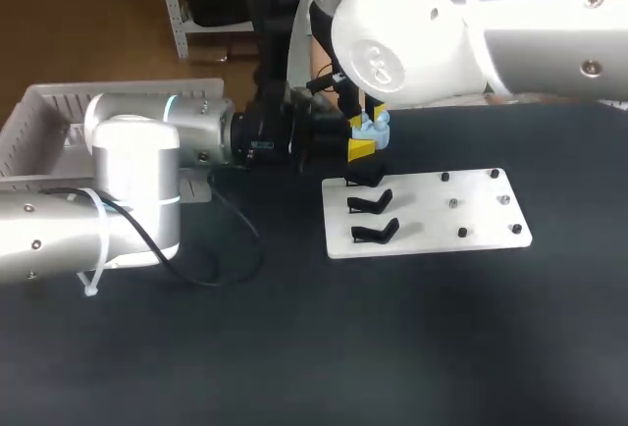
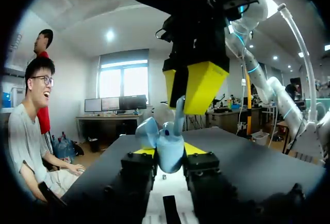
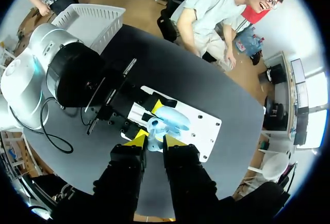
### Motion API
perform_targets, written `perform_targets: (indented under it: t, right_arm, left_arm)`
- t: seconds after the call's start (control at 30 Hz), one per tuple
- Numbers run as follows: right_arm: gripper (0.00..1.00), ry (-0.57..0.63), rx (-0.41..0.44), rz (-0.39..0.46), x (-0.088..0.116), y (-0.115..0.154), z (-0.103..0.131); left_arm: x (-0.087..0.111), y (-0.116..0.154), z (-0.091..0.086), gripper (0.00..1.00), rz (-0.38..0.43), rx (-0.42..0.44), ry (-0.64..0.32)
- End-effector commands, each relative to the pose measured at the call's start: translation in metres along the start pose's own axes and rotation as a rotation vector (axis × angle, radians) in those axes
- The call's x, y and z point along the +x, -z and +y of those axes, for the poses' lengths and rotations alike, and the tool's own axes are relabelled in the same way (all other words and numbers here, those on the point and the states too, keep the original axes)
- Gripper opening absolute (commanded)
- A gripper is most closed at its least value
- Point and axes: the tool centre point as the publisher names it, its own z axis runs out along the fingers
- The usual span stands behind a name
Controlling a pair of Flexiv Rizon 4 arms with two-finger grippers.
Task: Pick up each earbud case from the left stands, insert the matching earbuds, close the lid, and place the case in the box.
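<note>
Your left claw [image 2: 168, 152] grips the open blue case [image 1: 371, 133] steady so your right claw [image 3: 155, 140], pinching an earbud [image 2: 178, 113], can seat it.

Worktop [image 1: 294, 347] is a plain matte black slab, its edge reads as curved in the right wrist view, lighting on it soft and even.

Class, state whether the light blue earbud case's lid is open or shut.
Open: the lid stands swung back off the earbud case.
</note>
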Motion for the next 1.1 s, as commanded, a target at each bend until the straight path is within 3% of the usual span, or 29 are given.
perform_targets:
  t: [0.03,1.1]
  right_arm:
    - [0.00,-0.007,0.010,0.001,-0.0009,-0.0024,0.0003]
    - [0.00,-0.018,0.016,0.006,-0.0092,-0.0067,-0.0035]
  left_arm:
    - [0.0005,-0.0002,-0.0008,0.00,-0.002,-0.004,-0.003]
    - [0.0005,-0.0002,-0.0008,0.00,-0.002,-0.004,-0.003]
